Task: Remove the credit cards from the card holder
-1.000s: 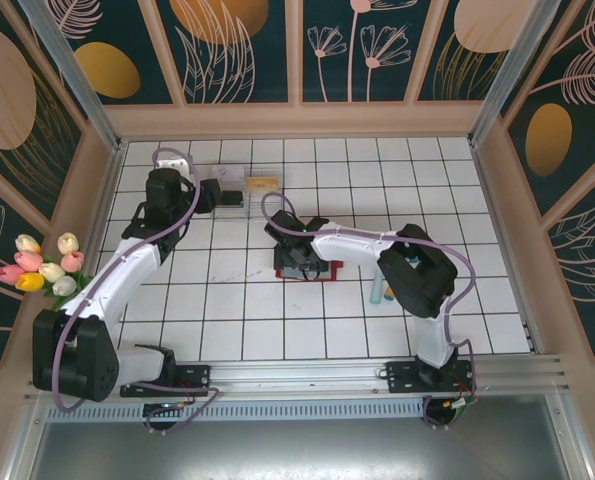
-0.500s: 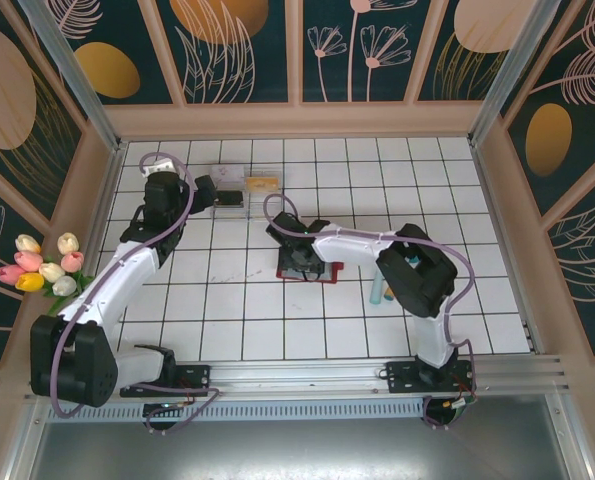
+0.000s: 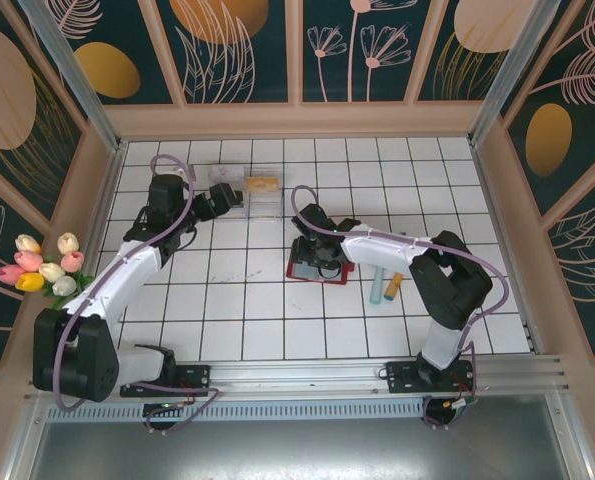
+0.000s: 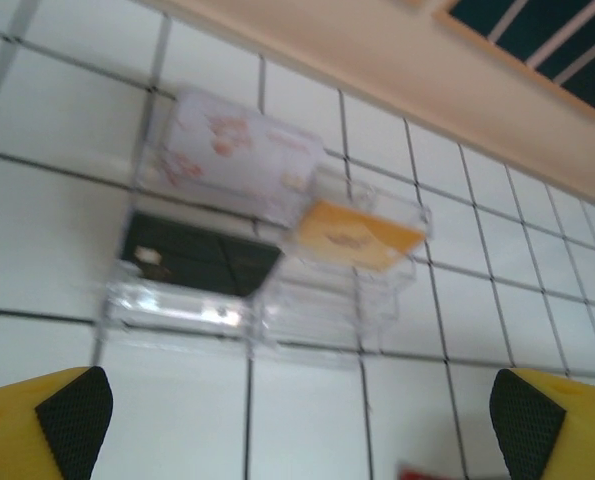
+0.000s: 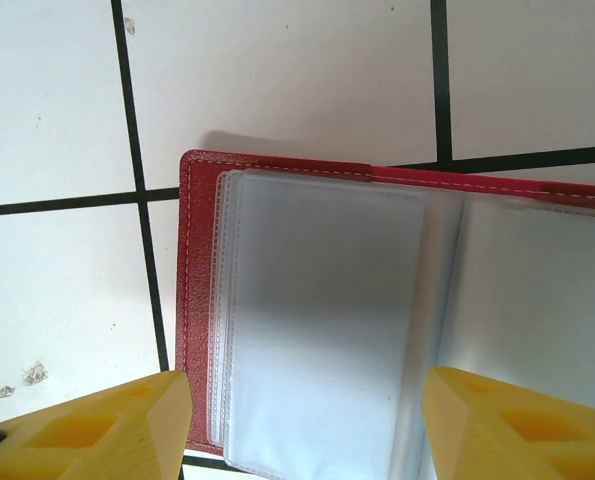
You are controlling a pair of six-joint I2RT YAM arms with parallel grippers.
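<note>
right wrist view: the card holder (image 5: pixel 397 320) is lying open like a book across the middle of the frame, red border at the left, frosted sleeves (image 5: pixel 317 300) facing up. i cannot tell whether a card is sitting in the left sleeve. my right gripper (image 5: pixel 302 400) is hanging over it, yellow fingers (image 5: pixel 97 425) apart at the lower corners, straddling the left page and clamping nothing.

in the top view the holder is lying just right of centre on the tiled table (image 3: pixel 227 300), and two sticks (image 3: pixel 375 288), one light blue and one tan-orange, are lying just to its right. toward the upper left my left gripper (image 3: pixel 220 200) is facing the clear plastic box (image 3: pixel 242 190), its jaws wide apart and empty. in the left wrist view a dark card (image 4: pixel 197 262) and an orange card (image 4: pixel 357 232) are resting in that box.

i judge i am going in for another card. the next move is calling for lowering, pinching a card's exposed edge and sliding it out without dragging the holder along.
</note>
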